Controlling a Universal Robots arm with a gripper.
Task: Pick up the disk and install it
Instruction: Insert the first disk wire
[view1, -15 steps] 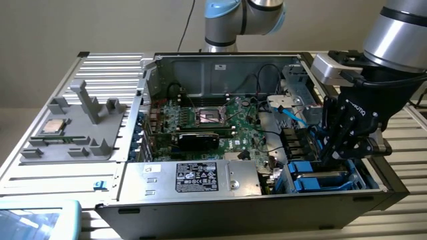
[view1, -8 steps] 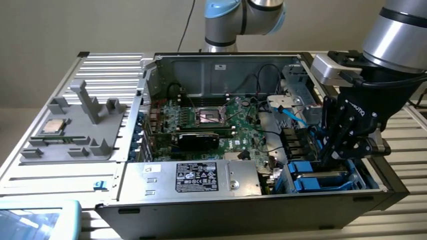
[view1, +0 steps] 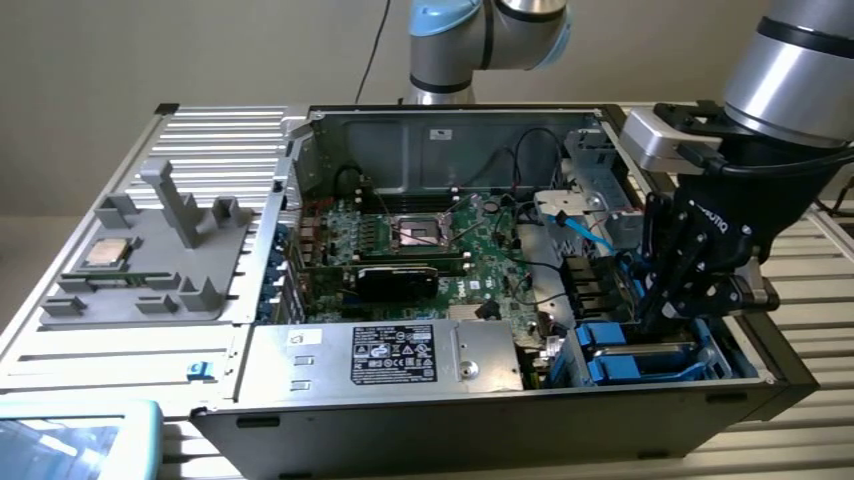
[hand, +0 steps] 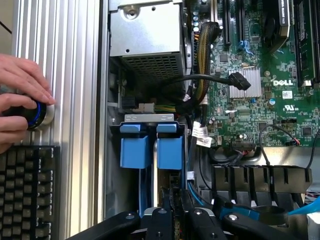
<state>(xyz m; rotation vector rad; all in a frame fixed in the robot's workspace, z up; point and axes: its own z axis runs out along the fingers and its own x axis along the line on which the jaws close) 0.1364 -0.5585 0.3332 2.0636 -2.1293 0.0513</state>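
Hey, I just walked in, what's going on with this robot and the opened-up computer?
A robot arm is working inside an open computer case. Its gripper is down in the drive bay at the exterior view's right, directly over two blue-framed disks that stand side by side in the bay. Whether it is gripping one of them is not clear. Beside the case, a person's hands are on a round knob next to a keyboard.

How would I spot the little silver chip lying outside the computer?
Find the open computer case, then the grey plastic tray beside it on the exterior view's left. The chip lies on that tray's left side: a small shiny square, the only metal piece among dull grey posts.
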